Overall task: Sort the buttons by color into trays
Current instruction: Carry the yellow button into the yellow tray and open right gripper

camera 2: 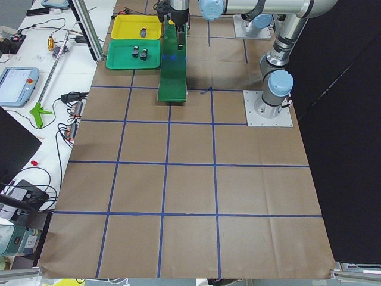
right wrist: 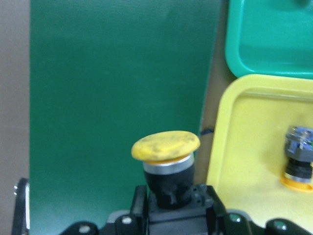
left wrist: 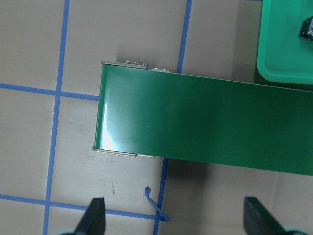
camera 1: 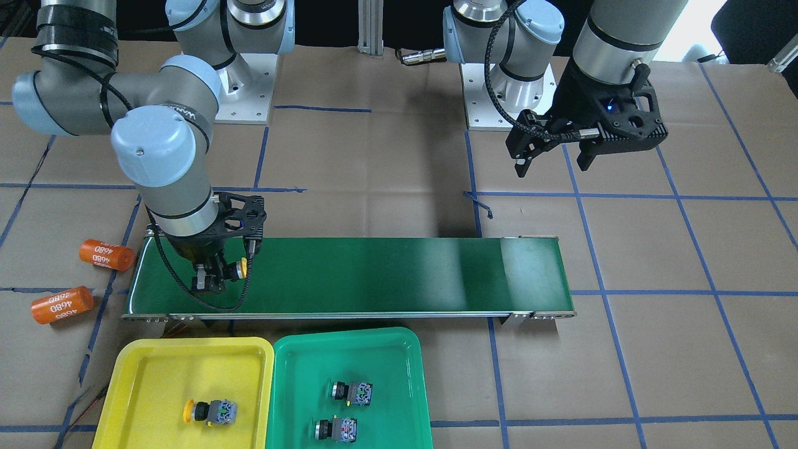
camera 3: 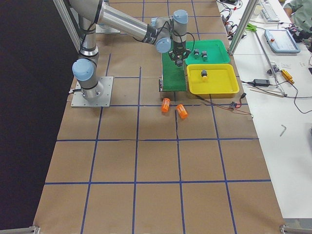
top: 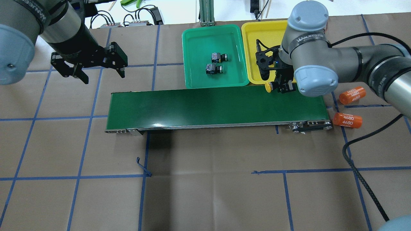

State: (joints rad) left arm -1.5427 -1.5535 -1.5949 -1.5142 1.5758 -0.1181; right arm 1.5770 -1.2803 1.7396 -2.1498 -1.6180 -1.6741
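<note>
Front view: right gripper fingers pinched a yellow button over the conveyor belt end; left gripper hung above the worktop, fingers spread. Overhead: two green buttons lay in the green tray. Right wrist: other yellow button lay in the yellow tray.

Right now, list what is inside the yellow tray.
One yellow button lies in the yellow tray. Overhead, the right arm hides that button; the front view shows nothing else.

2 buttons in 1 tray, 1 button in adjoining tray, both beside conveyor belt
</note>
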